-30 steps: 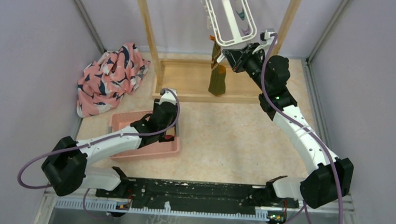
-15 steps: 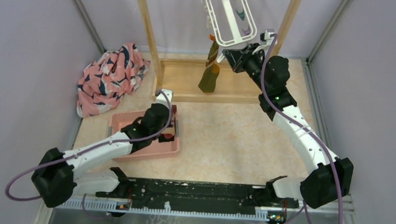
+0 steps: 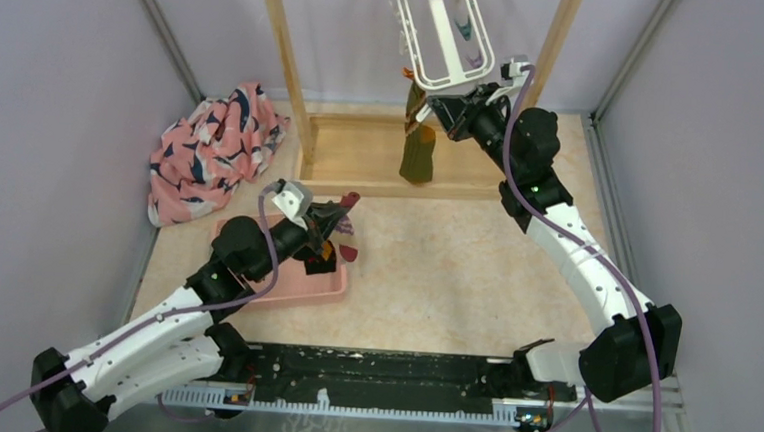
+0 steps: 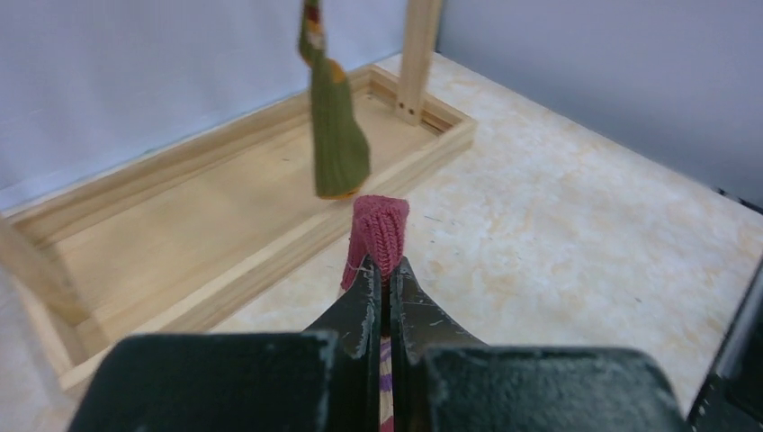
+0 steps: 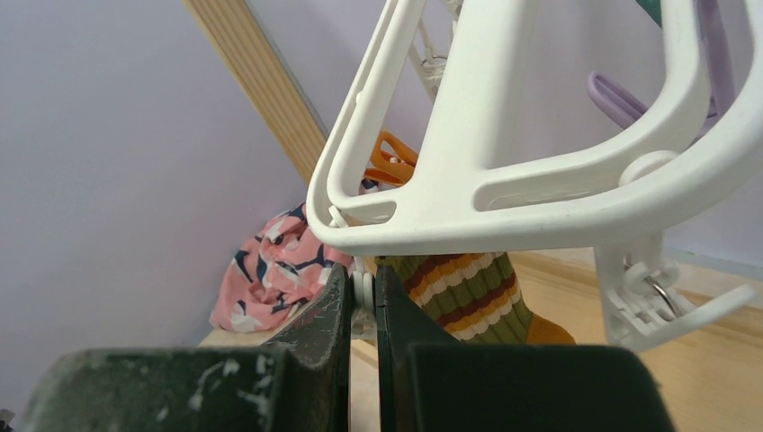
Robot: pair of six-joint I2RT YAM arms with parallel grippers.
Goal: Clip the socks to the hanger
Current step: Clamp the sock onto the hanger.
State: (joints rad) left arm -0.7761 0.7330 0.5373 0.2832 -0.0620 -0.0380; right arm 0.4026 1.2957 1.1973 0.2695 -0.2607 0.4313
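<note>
My left gripper (image 3: pixel 345 204) is shut on the red cuff (image 4: pixel 381 227) of a beige, striped sock (image 3: pixel 342 242), which it holds up over the pink tray (image 3: pixel 283 292). A dark argyle sock (image 3: pixel 317 260) lies in the tray under it. The white hanger (image 3: pixel 439 39) hangs from the wooden rack. An olive-green striped sock (image 3: pixel 419 156) dangles from an orange clip (image 5: pixel 391 158) on it. My right gripper (image 3: pixel 447 107) is shut on a small white clip (image 5: pixel 363 292) under the hanger's frame (image 5: pixel 504 184), beside the olive sock (image 5: pixel 463 292).
A big pink patterned cloth (image 3: pixel 212 151) is heaped at the back left. The wooden rack has two posts (image 3: pixel 285 60) and a shallow base frame (image 3: pixel 362 150) on the table. A purple clip (image 5: pixel 616 94) hangs on the hanger. Walls close in both sides.
My left gripper shut inside the tray, then rose and drew back with the red-cuffed sock. The hanging olive sock swung left and back. The right arm held still.
</note>
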